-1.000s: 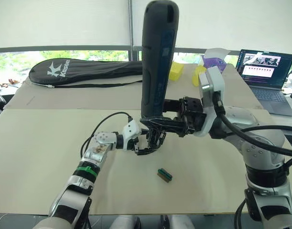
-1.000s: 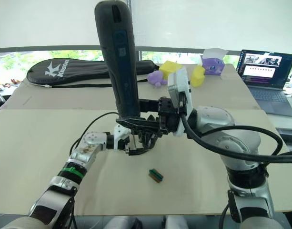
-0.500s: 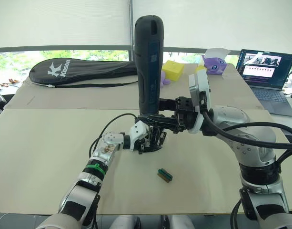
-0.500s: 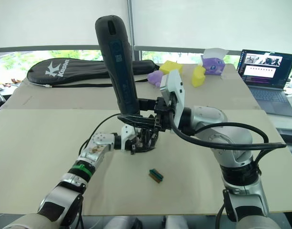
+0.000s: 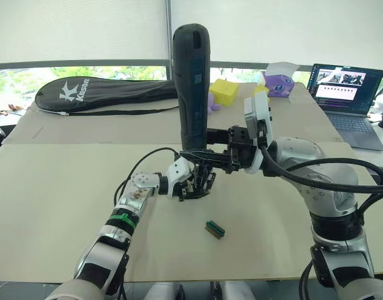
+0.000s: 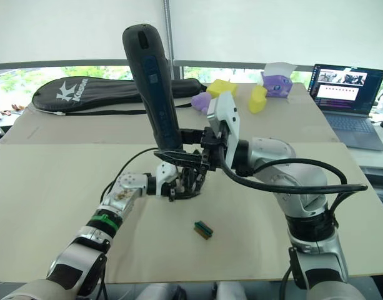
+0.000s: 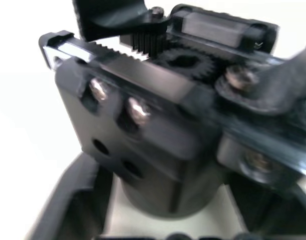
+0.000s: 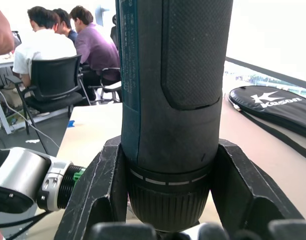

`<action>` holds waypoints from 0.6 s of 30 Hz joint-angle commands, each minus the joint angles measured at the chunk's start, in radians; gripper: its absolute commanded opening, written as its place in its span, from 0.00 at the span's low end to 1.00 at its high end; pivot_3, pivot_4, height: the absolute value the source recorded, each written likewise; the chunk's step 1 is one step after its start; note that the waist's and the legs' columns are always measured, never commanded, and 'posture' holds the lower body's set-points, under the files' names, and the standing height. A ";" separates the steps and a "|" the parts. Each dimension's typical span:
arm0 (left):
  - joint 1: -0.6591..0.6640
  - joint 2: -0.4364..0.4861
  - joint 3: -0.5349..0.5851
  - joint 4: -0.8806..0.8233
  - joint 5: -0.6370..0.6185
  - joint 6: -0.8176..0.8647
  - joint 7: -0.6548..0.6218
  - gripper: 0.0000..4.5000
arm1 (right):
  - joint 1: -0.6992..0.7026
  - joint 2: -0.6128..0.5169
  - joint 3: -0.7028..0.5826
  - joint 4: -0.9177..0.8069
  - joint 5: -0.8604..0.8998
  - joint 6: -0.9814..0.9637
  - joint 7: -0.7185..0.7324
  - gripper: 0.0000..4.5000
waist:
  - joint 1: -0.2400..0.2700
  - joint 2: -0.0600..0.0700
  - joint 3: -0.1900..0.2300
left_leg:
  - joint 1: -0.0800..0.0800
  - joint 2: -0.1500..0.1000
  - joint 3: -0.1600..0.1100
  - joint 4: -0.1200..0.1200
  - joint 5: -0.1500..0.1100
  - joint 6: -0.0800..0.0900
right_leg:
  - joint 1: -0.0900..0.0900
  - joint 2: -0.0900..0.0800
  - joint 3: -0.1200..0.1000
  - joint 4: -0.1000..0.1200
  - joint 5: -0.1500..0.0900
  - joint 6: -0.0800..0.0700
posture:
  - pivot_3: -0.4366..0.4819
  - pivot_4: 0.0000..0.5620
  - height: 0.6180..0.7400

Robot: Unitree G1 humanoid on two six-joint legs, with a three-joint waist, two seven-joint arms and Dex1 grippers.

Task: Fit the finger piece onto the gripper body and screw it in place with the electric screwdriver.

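Note:
The electric screwdriver (image 5: 191,81), a thick dark grey cylinder, stands upright in my right gripper (image 5: 207,156), which is shut around its lower end; its fingers (image 8: 95,190) clasp both sides. The bit is hidden behind the grippers. Directly below, my left gripper (image 5: 190,185) is part open around the gripper body (image 7: 157,125), a black base with gears, a toothed rail and screws, held just above the table. A black piece (image 7: 110,17) sits on the rail; I cannot tell whether it is the finger piece.
A small green-and-brown block (image 5: 215,229) lies on the beige table (image 5: 54,206) in front of the grippers. At the back are a black racket bag (image 5: 104,92), yellow blocks (image 5: 223,92), a purple toy (image 5: 278,81) and a laptop (image 5: 344,94). Seated people (image 8: 58,45) show beyond the table.
My left gripper has kept the gripper body under the screwdriver's lower end. The right arm shifted the screwdriver slightly left. Over the last half second the right gripper is still, while the left moves a little and opens.

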 commanded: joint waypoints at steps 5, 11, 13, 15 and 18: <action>0.015 0.002 0.025 -0.071 -0.027 0.013 0.001 1.00 | -0.025 0.018 -0.015 -0.022 -0.006 -0.039 0.020 0.43 | 0.008 0.000 0.000 | -0.001 -0.001 0.000 0.001 0.000 0.000 | 0.000 0.000 0.000 0.000 0.000 0.000 | 0.48 0.27 1.00; 0.014 -0.007 0.021 -0.067 -0.026 0.010 0.002 1.00 | -0.026 0.023 -0.014 -0.019 -0.017 -0.042 0.029 0.43 | 0.005 0.000 0.000 | 0.000 -0.001 0.000 0.000 0.000 0.000 | 0.000 -0.001 0.000 0.000 0.000 0.000 | 0.48 0.27 1.00; 0.015 -0.014 0.016 -0.069 -0.025 0.012 -0.001 1.00 | -0.025 0.024 -0.013 -0.018 -0.020 -0.043 0.031 0.43 | 0.005 0.000 0.000 | 0.000 -0.001 0.000 0.000 0.000 0.000 | 0.000 0.000 0.000 0.000 0.000 0.000 | 0.48 0.27 1.00; 0.013 -0.020 0.013 -0.065 -0.020 0.006 0.002 1.00 | -0.026 0.026 -0.012 -0.017 -0.025 -0.043 0.033 0.43 | 0.005 0.000 0.000 | 0.000 -0.001 0.000 0.000 0.000 0.000 | 0.000 0.000 0.000 0.000 0.000 0.000 | 0.48 0.27 1.00; 0.007 -0.026 0.014 -0.052 -0.014 0.000 0.007 1.00 | -0.026 0.030 -0.014 -0.018 -0.031 -0.041 0.034 0.43 | 0.005 0.000 0.000 | 0.000 -0.001 0.000 0.000 0.000 0.000 | 0.000 0.000 0.000 0.000 0.000 0.000 | 0.48 0.27 1.00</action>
